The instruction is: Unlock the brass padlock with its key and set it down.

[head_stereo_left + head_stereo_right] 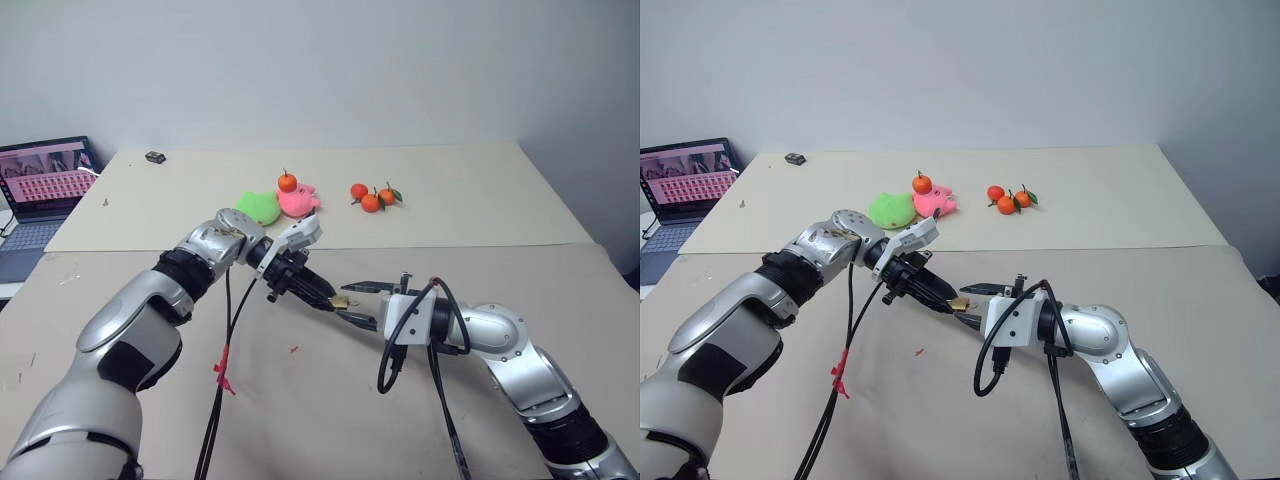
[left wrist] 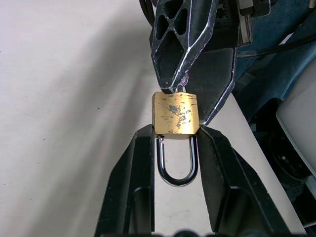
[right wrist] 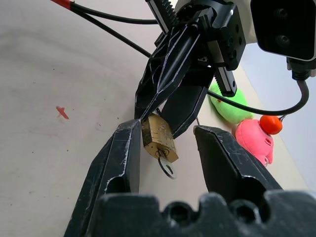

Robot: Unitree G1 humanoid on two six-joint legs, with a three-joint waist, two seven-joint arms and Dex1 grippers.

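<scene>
- left gripper (image 1: 328,301) is clamped on the brass padlock (image 1: 340,300), its two black fingers (image 2: 136,173) pressing the sides of the lock where body meets shackle, with the silver u-shaped shackle hanging in the gap between them.
- right gripper (image 1: 362,302) faces it from the other side with its jaws parted; in the right wrist view one finger (image 3: 123,153) is just beside the padlock's body and the other stands apart from it, so it holds nothing.
- table (image 1: 500,200) is pale beige, with a seam running across it; the two grippers meet above the nearer part, so the padlock is held up in the air over the tabletop, between both sets of fingers.
- laptop (image 1: 40,185) sits open at the far left edge.
- green plush toy (image 1: 258,207) and pink plush toy (image 1: 298,203) lie side by side on the farther part.
- tangerines (image 1: 372,196) lie in a small group near the pink toy, with one more on top of it.
- small dark block (image 1: 155,157) rests near the far left corner.
- key dangles from the bottom of the padlock.
</scene>
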